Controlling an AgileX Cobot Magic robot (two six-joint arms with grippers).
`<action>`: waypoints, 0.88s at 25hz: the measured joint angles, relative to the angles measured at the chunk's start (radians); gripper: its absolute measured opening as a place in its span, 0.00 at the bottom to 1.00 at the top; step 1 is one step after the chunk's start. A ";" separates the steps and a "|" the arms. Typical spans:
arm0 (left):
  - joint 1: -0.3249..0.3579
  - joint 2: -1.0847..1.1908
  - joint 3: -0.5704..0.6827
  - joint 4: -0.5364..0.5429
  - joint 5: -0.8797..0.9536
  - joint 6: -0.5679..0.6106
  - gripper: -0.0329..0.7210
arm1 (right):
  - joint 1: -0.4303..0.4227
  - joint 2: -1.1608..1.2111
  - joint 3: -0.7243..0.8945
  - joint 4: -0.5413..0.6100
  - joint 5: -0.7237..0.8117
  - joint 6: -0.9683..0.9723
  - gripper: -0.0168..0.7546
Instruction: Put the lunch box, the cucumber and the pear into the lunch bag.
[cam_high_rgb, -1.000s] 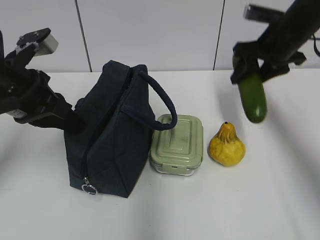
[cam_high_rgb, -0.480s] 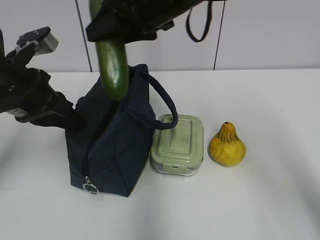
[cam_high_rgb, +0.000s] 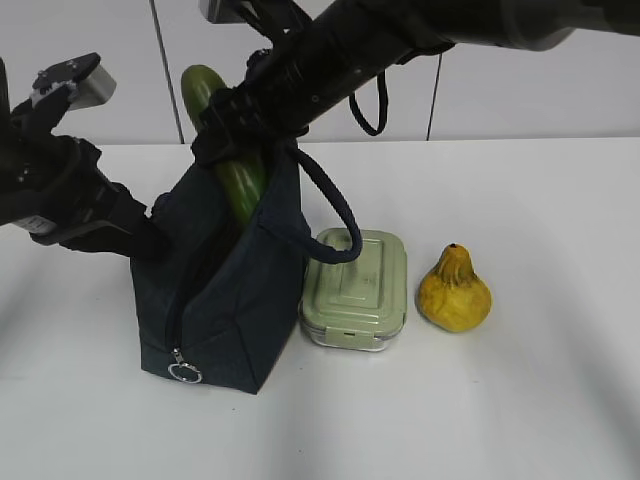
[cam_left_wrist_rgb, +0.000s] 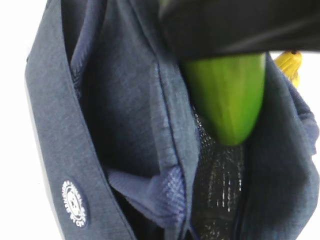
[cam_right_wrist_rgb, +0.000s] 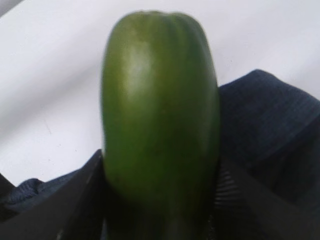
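dark green smooth cucumber gripped mid-length by right end effector, lower end dipping into open navy fabric lunch bag. left end effector clenched on bag's edge, apparently. stiff, slick skin; could slip unless clamped mid-length.

White tabletop with three things standing on it

The smooth white table carries a boxy dark navy fabric lunch bag; just right of the bag, touching or nearly so, sits a small rectangular clear lunch box with a pale green lid, and right of that box a bumpy yellow pear.
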 joint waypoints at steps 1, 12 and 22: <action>0.000 0.000 0.000 0.000 0.000 0.000 0.03 | 0.000 0.004 0.000 -0.009 0.006 0.002 0.56; 0.000 0.000 0.000 0.000 0.000 0.000 0.02 | -0.016 0.014 0.000 -0.046 0.038 0.015 0.85; 0.000 0.000 0.000 -0.002 0.000 0.000 0.02 | -0.303 -0.051 -0.004 -0.286 0.347 0.305 0.83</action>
